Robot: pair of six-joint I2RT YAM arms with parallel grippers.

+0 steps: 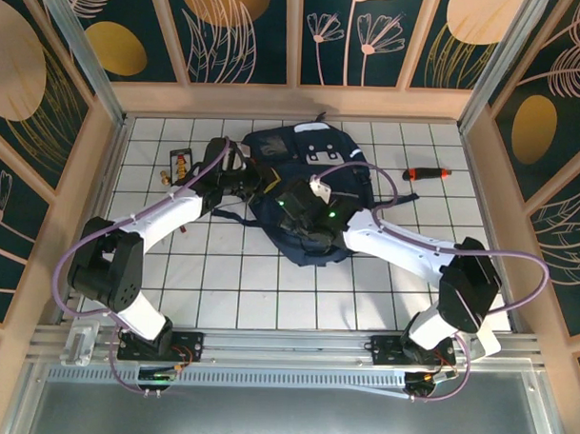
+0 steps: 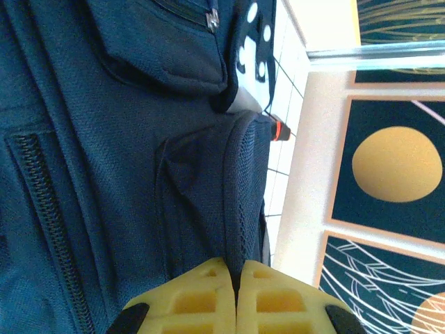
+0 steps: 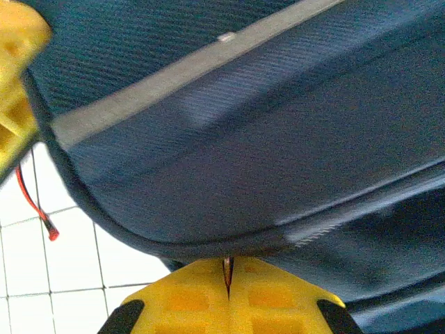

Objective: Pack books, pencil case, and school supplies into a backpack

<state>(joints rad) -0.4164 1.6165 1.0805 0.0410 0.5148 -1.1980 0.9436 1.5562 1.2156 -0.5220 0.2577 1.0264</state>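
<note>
Left gripper is pinching shut on a fabric ridge of the backpack, running straight ahead of its tips; right gripper is clamping the piped rim stretching crosswise directly ahead.

Closed right pincer pinches the navy backpack edge.

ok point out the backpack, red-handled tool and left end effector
backpack [image 1: 285,143], top external view, upper panel
red-handled tool [image 1: 434,173], top external view, red handle
left end effector [image 2: 238,264], left wrist view, between fingertips
</note>
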